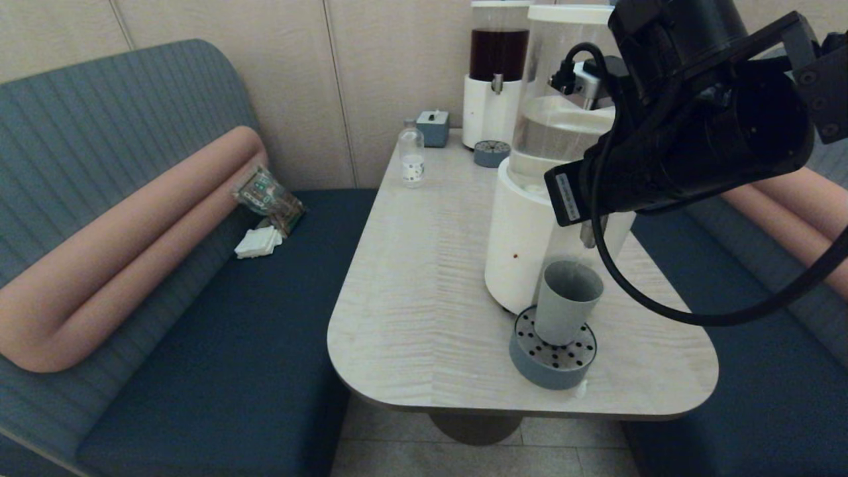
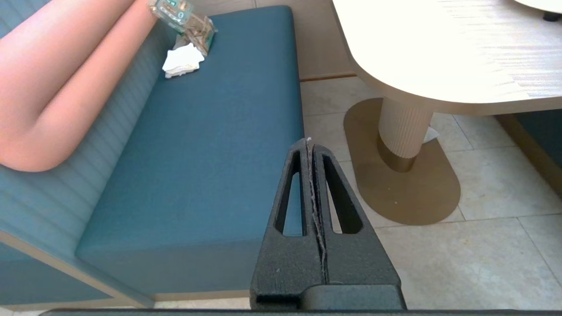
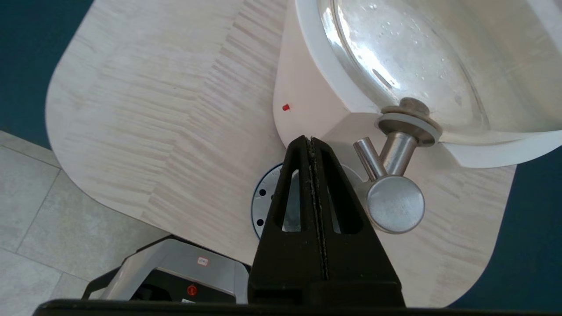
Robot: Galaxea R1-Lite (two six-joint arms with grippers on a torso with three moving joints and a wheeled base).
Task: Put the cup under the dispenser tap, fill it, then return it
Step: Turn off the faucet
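The grey-blue cup point(image 1: 567, 301) stands upright on a round perforated drip tray point(image 1: 530, 370), right below the steel dispenser tap point(image 1: 587, 236) of the big white-based dispenser point(image 1: 520, 245). My right arm hangs above the cup and hides most of the tap in the head view. In the right wrist view my right gripper point(image 3: 311, 139) is shut and empty, just beside the tap point(image 3: 395, 175) and its round knob point(image 3: 395, 204). The fingers cover most of the cup there; the tray's rim point(image 3: 262, 197) peeks out. My left gripper point(image 2: 309, 141) is shut and empty, held above table height in front of the bench and table.
At the table's far end stand a small clear bottle point(image 1: 411, 158), a grey-blue box point(image 1: 433, 127), and the dark-red dispenser point(image 1: 497, 59) with its own small tray point(image 1: 491, 153). Packets point(image 1: 268, 197) and napkins point(image 1: 258, 242) lie on the left bench. The table's rounded front edge point(image 1: 517, 404) is near the drip tray.
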